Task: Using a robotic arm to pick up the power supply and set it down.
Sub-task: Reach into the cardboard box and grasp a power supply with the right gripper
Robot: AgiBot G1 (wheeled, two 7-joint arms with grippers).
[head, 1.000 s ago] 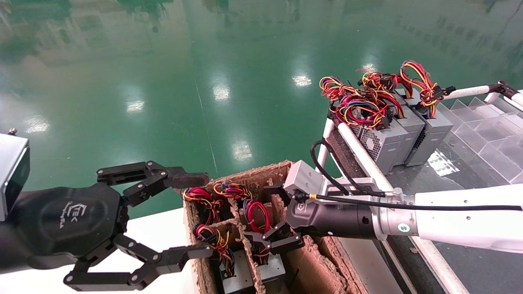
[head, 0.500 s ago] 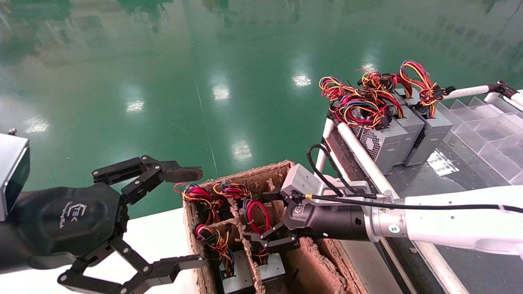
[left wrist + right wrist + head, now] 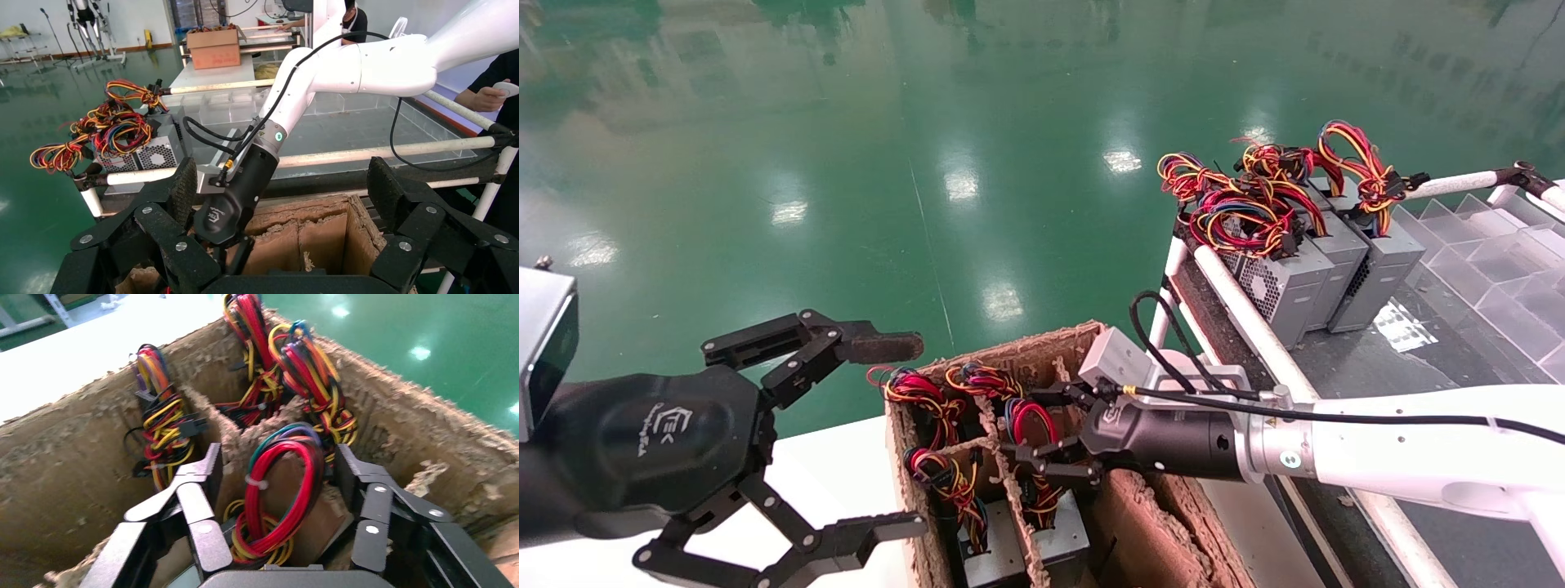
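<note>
The robotic arm reaches from the right into a divided cardboard box. Its right gripper is open, one finger on each side of a tied loop of red, yellow and blue wires. The loop belongs to the power supply, a grey box standing deep in a middle cell. The wrist view shows the right gripper straddling the loop without squeezing it; the casing is mostly hidden. The left wrist view shows the same arm dipping into the box. My left gripper hangs wide open beside the box's left wall.
Other cells hold look-alike supplies with wire bundles. Three more grey supplies stand on the rack at right, behind a white rail. Clear plastic dividers lie farther right. The box rests on a white table.
The right gripper has pushed farther left and down into the box, so its fingers now flank the red wire loop. The left gripper opened wider and then held still.
</note>
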